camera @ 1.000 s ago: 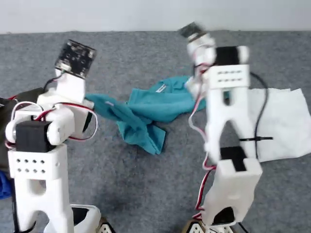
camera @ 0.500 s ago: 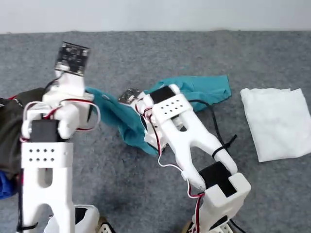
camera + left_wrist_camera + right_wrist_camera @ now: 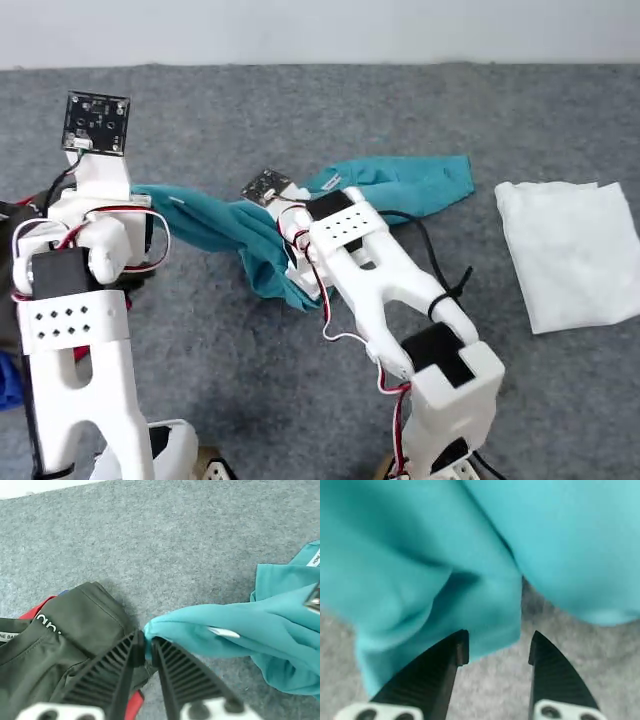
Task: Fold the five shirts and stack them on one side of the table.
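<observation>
A teal shirt (image 3: pixel 345 200) lies crumpled across the middle of the grey table. My left gripper (image 3: pixel 147 644) is shut on one end of the teal shirt (image 3: pixel 225 630) and holds it stretched out at the left, beside a dark olive shirt (image 3: pixel 55 640). My right gripper (image 3: pixel 495 652) is open just above a hanging fold of the teal shirt (image 3: pixel 445 580); in the high view the right gripper (image 3: pixel 275 225) is over the shirt's bunched middle. A white folded shirt (image 3: pixel 570 250) lies at the right.
The dark olive shirt (image 3: pixel 25 225) with red and blue cloth under it sits at the table's left edge behind my left arm (image 3: pixel 75 300). A blue piece (image 3: pixel 8 380) shows at the left edge. Bare grey carpet (image 3: pixel 230 390) lies in front.
My right arm swung from the teal shirt's right end over to its middle and lowered. My left gripper pulled its end of the teal shirt farther left, stretching it.
</observation>
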Controlling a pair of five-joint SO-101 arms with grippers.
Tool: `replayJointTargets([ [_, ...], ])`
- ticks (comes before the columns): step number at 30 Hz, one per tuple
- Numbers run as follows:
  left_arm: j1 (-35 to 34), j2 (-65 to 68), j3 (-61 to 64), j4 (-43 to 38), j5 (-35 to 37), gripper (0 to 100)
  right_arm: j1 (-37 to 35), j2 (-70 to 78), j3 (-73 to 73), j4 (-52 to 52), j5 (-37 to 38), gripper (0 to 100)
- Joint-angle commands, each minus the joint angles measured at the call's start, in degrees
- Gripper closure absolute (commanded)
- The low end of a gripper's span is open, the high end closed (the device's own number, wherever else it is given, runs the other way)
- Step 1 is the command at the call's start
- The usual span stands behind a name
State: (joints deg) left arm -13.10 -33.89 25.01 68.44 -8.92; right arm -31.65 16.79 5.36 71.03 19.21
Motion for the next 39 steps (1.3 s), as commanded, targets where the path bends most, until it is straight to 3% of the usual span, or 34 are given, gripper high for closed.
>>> replayJointTargets([
  [1,-0.6,-1.7,-2.6,0.4,0.7,99,0.8,1.8,-0.4,-2.7,-0.5,79.0],
  [7,-0.6,-1.7,-2.4,0.4,0.7,99,2.7,5.9,-0.4,-5.7,-0.3,80.4],
  [12,-0.6,-1.7,-2.3,0.4,0.7,99,3.0,4.3,-0.4,-5.2,-0.1,99.5],
  [20,-0.6,-1.7,-2.3,0.4,0.7,99,8.0,-5.4,-1.9,0.0,4.7,98.8],
  [27,-0.6,-1.7,-2.9,1.3,0.7,99,14.9,-23.1,-12.6,7.4,5.0,98.8],
  [39,-0.5,-1.7,-11.4,9.3,0.7,99,15.3,-53.1,-15.1,8.0,5.2,98.8],
])
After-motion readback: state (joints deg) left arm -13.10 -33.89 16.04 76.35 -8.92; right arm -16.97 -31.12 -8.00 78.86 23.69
